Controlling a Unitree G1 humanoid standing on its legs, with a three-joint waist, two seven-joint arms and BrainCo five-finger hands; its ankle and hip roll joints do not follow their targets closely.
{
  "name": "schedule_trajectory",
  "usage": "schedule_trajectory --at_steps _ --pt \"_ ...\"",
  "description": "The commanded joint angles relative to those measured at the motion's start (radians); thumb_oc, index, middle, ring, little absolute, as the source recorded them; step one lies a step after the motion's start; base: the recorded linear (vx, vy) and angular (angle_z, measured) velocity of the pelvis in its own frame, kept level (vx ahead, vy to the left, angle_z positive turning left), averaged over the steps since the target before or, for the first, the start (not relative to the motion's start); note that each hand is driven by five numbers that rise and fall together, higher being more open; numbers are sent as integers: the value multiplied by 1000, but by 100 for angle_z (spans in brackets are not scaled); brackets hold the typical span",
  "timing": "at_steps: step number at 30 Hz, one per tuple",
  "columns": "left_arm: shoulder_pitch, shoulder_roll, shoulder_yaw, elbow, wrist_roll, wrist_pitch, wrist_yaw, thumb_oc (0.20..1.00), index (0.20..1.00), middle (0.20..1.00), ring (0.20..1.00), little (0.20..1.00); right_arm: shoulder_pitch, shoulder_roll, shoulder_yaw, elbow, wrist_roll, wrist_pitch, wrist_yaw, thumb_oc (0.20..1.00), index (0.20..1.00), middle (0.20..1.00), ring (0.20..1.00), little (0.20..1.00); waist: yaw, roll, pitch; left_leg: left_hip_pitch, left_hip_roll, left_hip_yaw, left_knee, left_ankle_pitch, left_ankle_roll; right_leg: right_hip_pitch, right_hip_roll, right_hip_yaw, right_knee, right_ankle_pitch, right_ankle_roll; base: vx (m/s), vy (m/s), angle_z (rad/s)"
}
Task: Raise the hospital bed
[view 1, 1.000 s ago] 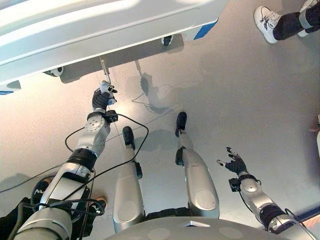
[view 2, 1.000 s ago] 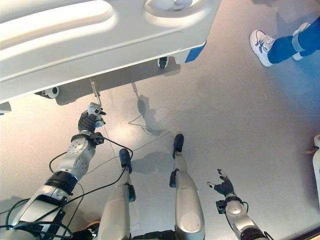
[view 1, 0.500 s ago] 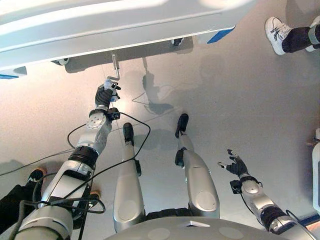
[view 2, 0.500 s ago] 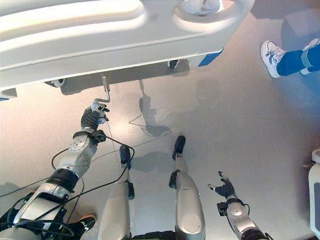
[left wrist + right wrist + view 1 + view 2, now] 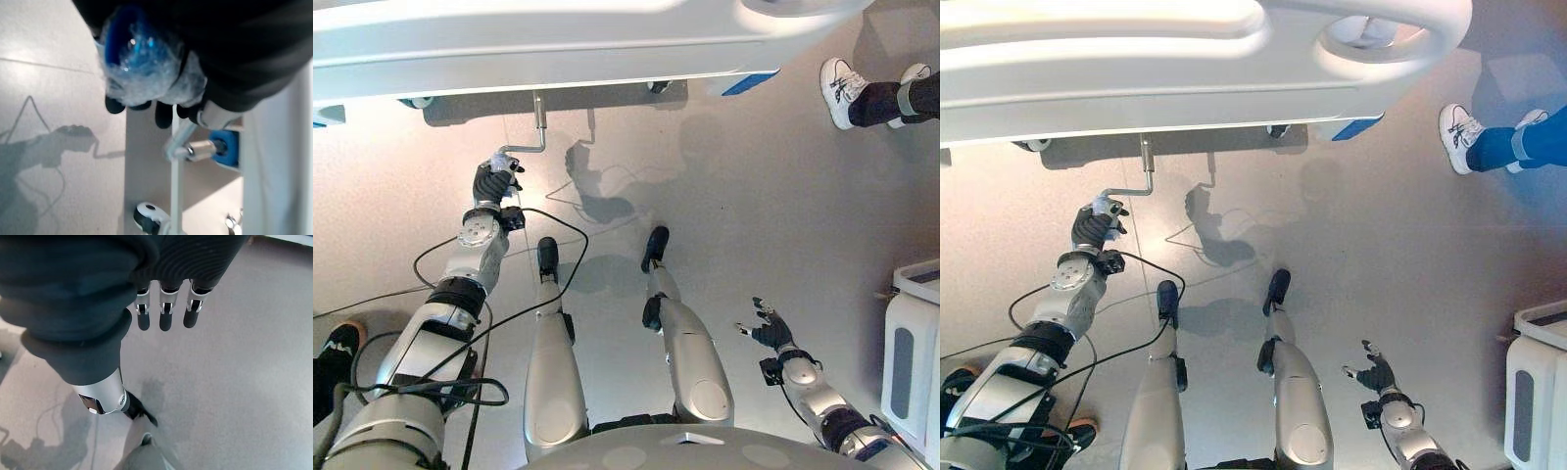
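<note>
The white hospital bed [image 5: 558,49] spans the top of both eye views. From under its foot end a metal crank [image 5: 541,122] sticks out, and its arm bends sideways towards my left hand [image 5: 492,181]. That hand is shut on the crank's handle, a blue knob wrapped in clear film [image 5: 129,54], with its dark fingertips curled past it. The crank's rod [image 5: 176,161] runs on to the bed frame. My right hand [image 5: 771,333] hangs low over the floor at the right, far from the bed, with its fingers [image 5: 165,316] straight and nothing in them.
A person's white shoes [image 5: 837,83] stand on the floor at the upper right. A white cabinet [image 5: 911,352] stands at the right edge. Bed castors [image 5: 1033,145] show under the frame. Another shoe [image 5: 333,348] is at the lower left.
The camera has shifted. My left hand has swung the crank's handle out to the left of the shaft, still holding it. The right hand hangs as before.
</note>
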Motion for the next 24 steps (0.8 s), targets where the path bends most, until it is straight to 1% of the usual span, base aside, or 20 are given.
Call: schedule_trajectory --at_steps 1,5,6,9,11,13,14,15,18,19,24 --pt "-73 118 12 111 30 -33 47 200 200 200 200 200 31 -8 1 -69 46 -20 -13 1000 1000 1000 1000 1000 13 -31 54 -42 -128 58 -21 -27 129 15 -13 42 2 7 137 0 0 0" --pt "-135 120 -4 158 38 -25 53 200 200 200 200 200 21 -14 8 -94 50 -28 -21 1000 1000 1000 1000 1000 2 -30 67 -62 -126 63 -20 -26 129 -10 -12 51 2 11 136 -5 2 -2" --pt "-180 122 -18 190 43 -19 58 200 200 200 200 200 16 -19 16 -116 52 -34 -27 1000 1000 1000 1000 1000 -10 -30 74 -77 -124 67 -20 -26 128 -31 -12 57 2 13 136 0 0 0" --pt "-211 122 -29 221 50 -12 62 200 200 200 200 200 15 -22 25 -132 53 -40 -32 1000 1000 1000 1000 1000 -21 -29 74 -91 -121 73 -21 -25 127 -51 -9 65 2 15 134 -1 -4 -1" --pt "-260 118 -44 260 57 -6 66 200 200 200 200 200 15 -31 35 -156 58 -47 -37 1000 1000 1000 1000 1000 -38 -29 74 -109 -119 80 -21 -24 126 -80 -5 76 2 16 132 -3 -27 -8" --pt "-262 118 -45 261 56 -6 65 200 200 200 200 200 15 -30 34 -157 58 -47 -37 1000 1000 1000 1000 1000 -38 -29 74 -109 -119 80 -21 -24 126 -80 -5 76 2 17 132 -6 -21 -11" --pt "-310 118 -59 289 72 0 75 200 200 200 200 200 14 -41 44 -190 59 -55 -44 1000 1000 1000 1000 1000 -57 -26 75 -132 -117 88 -21 -22 124 -110 -3 87 2 19 129 -13 -24 -10" --pt "-313 118 -60 291 71 -1 74 200 200 200 200 200 13 -41 43 -191 59 -55 -44 1000 1000 1000 1000 1000 -57 -26 75 -134 -117 88 -21 -21 124 -112 -3 87 2 20 128 -20 -34 -10" --pt "-372 111 -74 329 90 6 86 200 200 200 200 200 8 -59 58 -234 57 -68 -52 1000 1000 1000 1000 1000 -80 -23 75 -162 -109 103 -20 -19 121 -154 0 104 4 24 125 -13 -38 -7" --pt "-373 111 -75 330 90 6 86 200 200 200 200 200 7 -59 57 -234 57 -68 -52 1000 1000 1000 1000 1000 -80 -23 75 -163 -109 103 -20 -19 121 -155 0 105 4 25 125 -9 -35 -9" --pt "-435 108 -90 348 104 7 103 200 200 200 200 200 1 -79 70 -282 49 -81 -67 1000 1000 1000 1000 1000 -110 -13 75 -196 -101 125 -21 -15 118 -223 11 137 19 27 117 -6 -43 -14"
